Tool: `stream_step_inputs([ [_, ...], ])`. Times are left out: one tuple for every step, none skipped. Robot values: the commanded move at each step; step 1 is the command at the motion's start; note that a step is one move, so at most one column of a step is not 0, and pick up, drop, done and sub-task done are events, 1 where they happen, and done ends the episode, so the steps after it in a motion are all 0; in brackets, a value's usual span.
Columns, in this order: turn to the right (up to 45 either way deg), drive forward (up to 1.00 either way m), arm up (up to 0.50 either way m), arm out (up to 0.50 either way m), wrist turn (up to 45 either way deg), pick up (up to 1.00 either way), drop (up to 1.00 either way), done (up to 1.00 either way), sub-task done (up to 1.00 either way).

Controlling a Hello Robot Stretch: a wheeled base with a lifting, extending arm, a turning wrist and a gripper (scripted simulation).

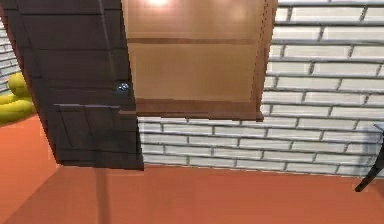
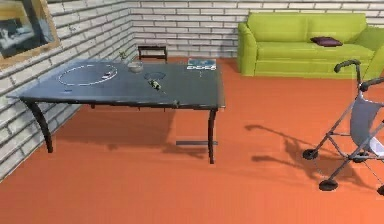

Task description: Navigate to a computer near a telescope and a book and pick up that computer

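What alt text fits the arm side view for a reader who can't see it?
A dark table with small items on top, including a flat book-like item at its far edge, stands on an orange floor by a white brick wall. Beyond it sits a lime-green sofa with a dark cushion; a wheeled walker stands at the right.

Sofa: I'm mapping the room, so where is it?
The sofa stands at the arm side view's upper right, against the brick wall, beyond the table's far right corner.
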Motion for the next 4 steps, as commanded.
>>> stream_step_inputs([
  [-39.0,0.0,0.0,0.0,0.0,0.0,0.0,0.0,0.0],
  [0.0,0.7,0.0,0.0,0.0,0.0,0.0,0.0,0.0],
  [-42.0,0.0,0.0,0.0,0.0,0.0,0.0,0.0,0.0],
  [0.0,0.5,0.0,0.0,0.0,0.0,0.0,0.0,0.0],
])
